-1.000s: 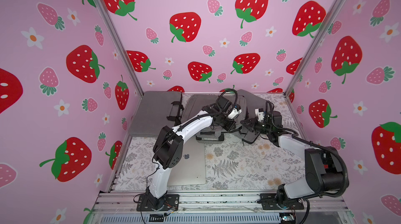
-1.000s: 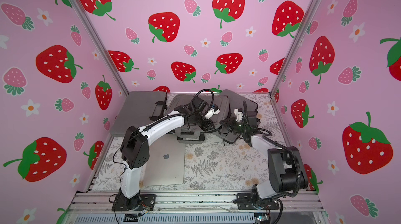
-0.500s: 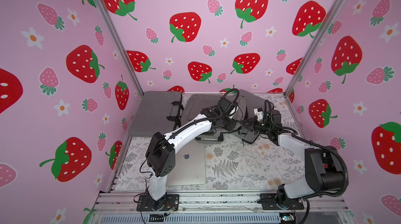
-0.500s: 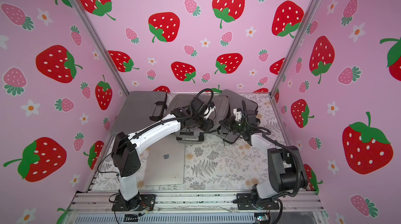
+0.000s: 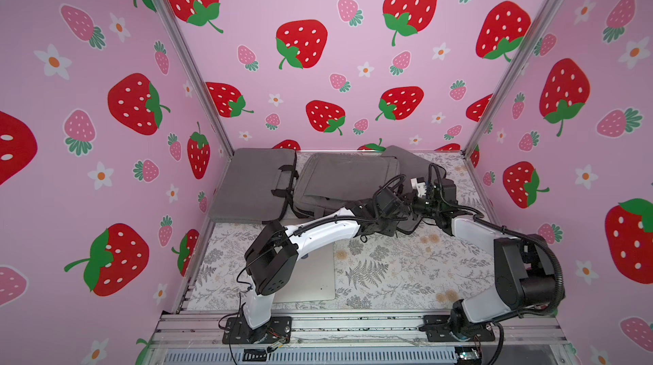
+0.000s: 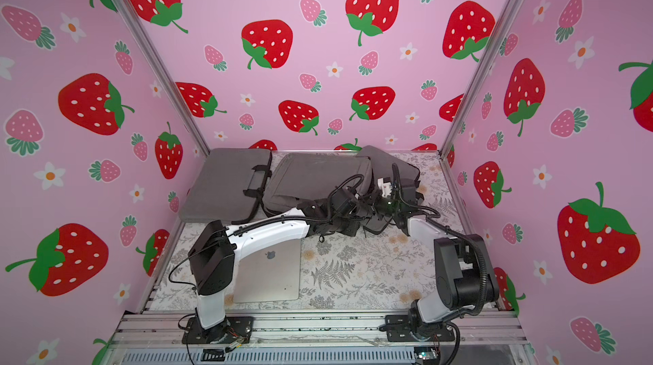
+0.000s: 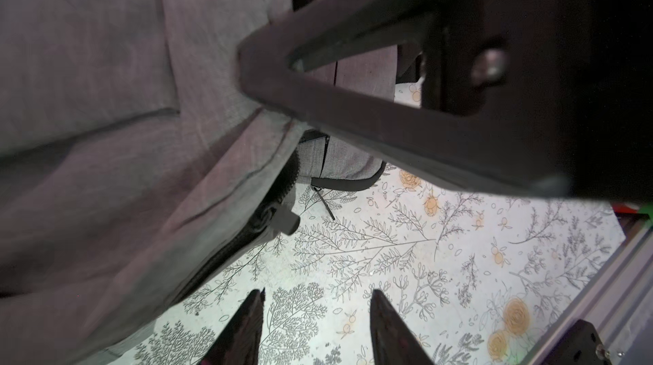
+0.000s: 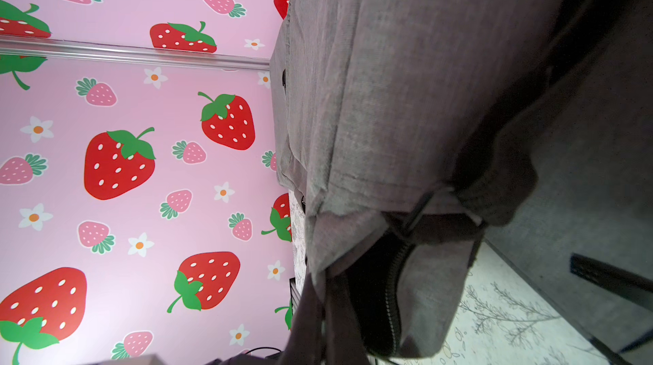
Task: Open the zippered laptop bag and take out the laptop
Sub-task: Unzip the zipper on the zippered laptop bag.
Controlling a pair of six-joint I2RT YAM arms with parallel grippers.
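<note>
Rear-left corner of the desk [image 5: 388, 267]: spare gray bag [image 5: 251, 183] lying flat, handles toward the middle. Front-left: silver laptop [image 6: 272, 275] flat on the desk, lid shut, part-hidden under the left arm. Rear middle: laptop bag [image 5: 346, 179], its right front corner bunched up where both arms meet. Left gripper [image 7: 314, 328] released, fingertips apart over bare desk just beside the bag's zipper [image 7: 279, 186], nothing between them. Right gripper [image 5: 413, 206] clenched, hard against the bag fabric; can't tell what it pinches. More gray fabric raised toward the rear-right corner.
</note>
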